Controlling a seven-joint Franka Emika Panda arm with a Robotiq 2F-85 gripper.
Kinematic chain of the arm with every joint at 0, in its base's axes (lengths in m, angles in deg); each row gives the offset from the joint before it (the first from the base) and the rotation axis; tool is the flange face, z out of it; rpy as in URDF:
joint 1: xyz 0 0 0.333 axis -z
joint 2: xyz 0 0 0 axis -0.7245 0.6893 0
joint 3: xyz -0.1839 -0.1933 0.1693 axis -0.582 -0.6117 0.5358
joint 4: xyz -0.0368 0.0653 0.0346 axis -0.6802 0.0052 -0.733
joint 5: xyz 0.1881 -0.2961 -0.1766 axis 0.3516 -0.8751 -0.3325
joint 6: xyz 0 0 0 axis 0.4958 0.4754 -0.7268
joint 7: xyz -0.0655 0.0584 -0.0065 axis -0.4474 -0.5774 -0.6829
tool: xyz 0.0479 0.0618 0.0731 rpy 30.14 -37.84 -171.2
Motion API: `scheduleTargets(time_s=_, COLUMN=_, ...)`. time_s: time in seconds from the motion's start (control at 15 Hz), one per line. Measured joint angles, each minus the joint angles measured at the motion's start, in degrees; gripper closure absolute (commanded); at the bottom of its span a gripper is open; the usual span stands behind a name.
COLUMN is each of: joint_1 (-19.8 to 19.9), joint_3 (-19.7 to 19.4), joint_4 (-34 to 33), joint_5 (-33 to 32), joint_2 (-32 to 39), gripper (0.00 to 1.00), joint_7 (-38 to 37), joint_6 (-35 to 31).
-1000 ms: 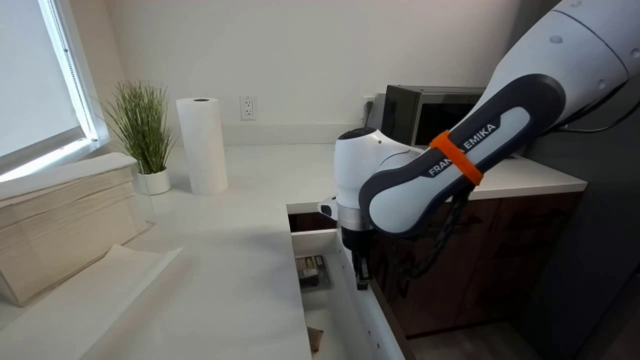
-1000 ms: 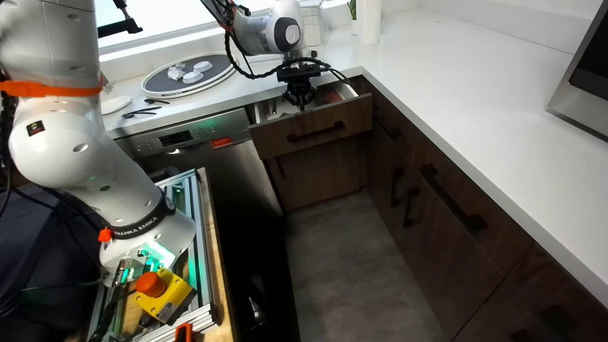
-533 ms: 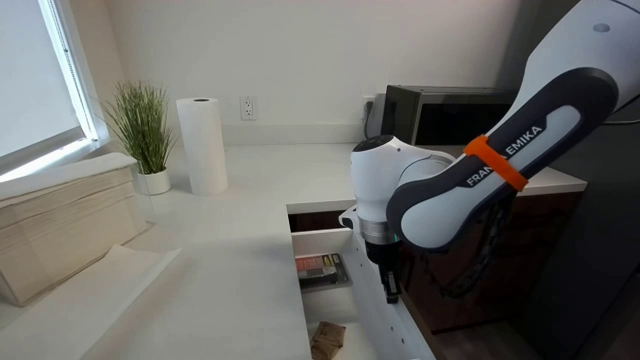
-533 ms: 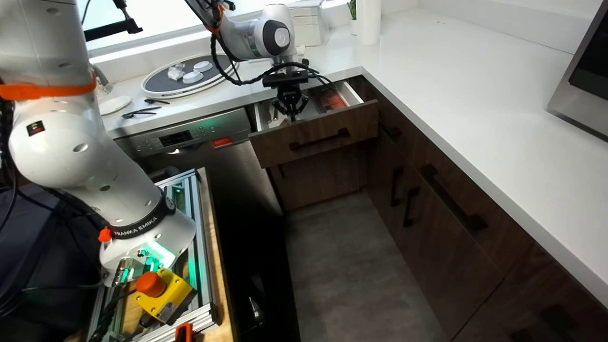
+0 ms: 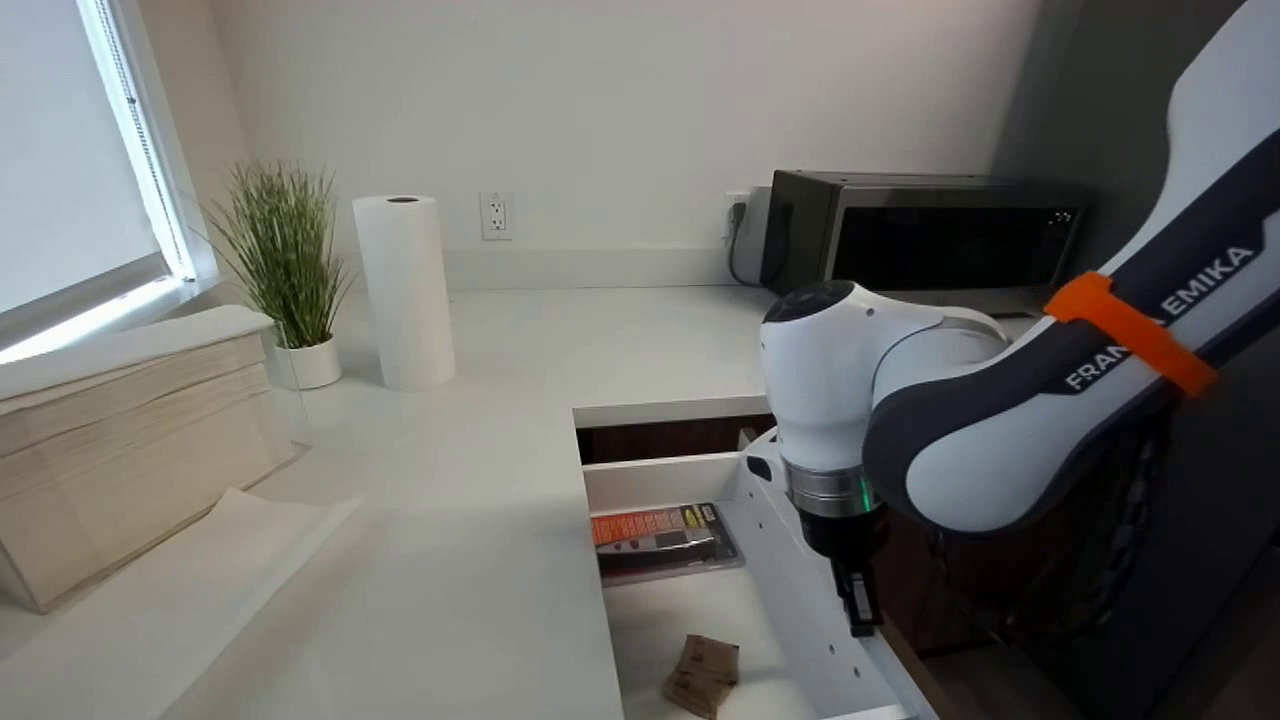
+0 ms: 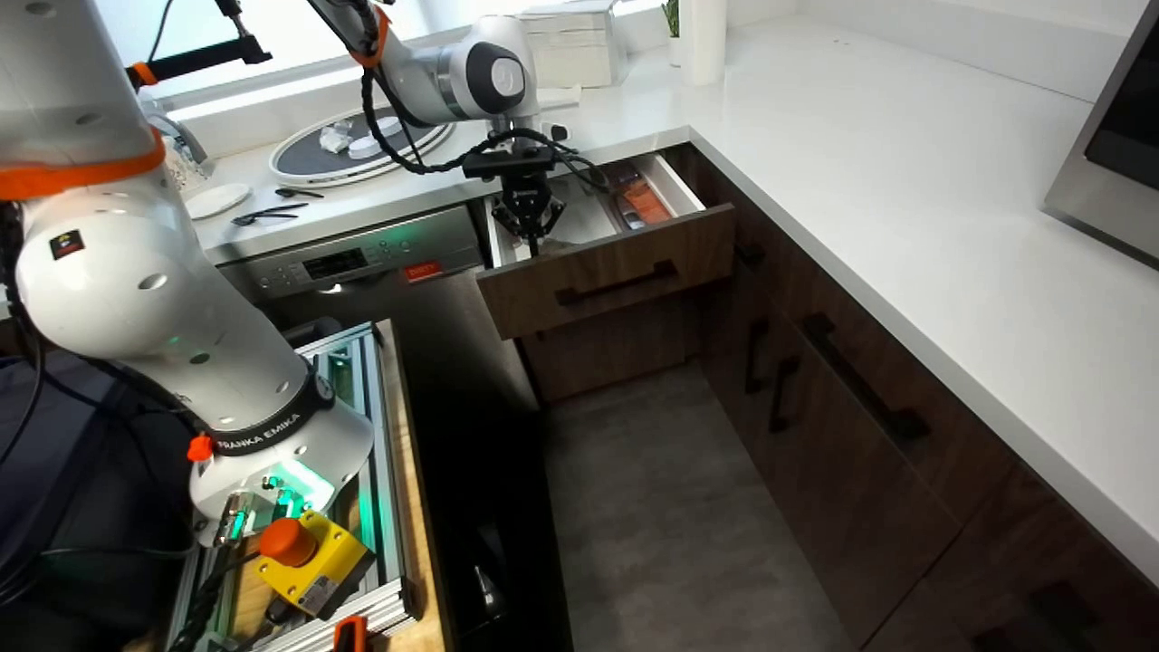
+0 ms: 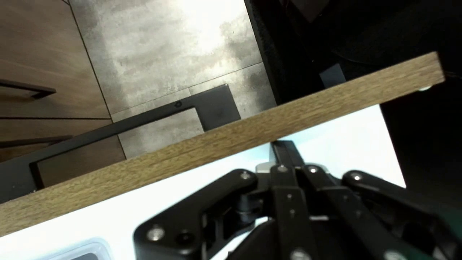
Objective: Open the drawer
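The drawer stands pulled out from under the countertop. Its dark brown front panel with a black bar handle shows in an exterior view [image 6: 607, 276]. Its white inner box shows in an exterior view [image 5: 800, 580], and the panel's top edge crosses the wrist view [image 7: 216, 144]. My gripper [image 5: 863, 628] points down inside the drawer, just behind the front panel; it also shows in an exterior view [image 6: 533, 246]. In the wrist view the fingertips [image 7: 285, 144] are together, nothing between them, at the panel's inner face. Whether they touch it is hard to tell.
A blister package [image 5: 665, 540] and brown packets [image 5: 703, 677] lie in the drawer. A dishwasher [image 6: 389, 272] is beside it. Dark cabinets [image 6: 815, 407] stand at a right angle to it. The countertop [image 5: 480, 600] carries a paper roll [image 5: 405, 290], a plant [image 5: 285, 250] and a microwave [image 5: 940, 240].
The drawer has slid further out from the counter, showing more of its contents. My gripper has moved outward with it, staying shut behind the front panel.
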Motion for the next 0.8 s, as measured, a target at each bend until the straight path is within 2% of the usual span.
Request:
scheduleTargets(time_s=0.53, joint_1=2.3, joint_3=-0.4, joint_4=11.2, joint_5=1.7, joint_2=-11.6, gripper=1.0, joint_7=-2.7, joint_6=5.1)
scheduleTargets(time_s=0.8, joint_1=3.4, joint_3=-1.3, joint_4=11.0, joint_5=7.0, joint_2=-18.2, gripper=1.0, joint_7=-3.5, joint_6=4.5)
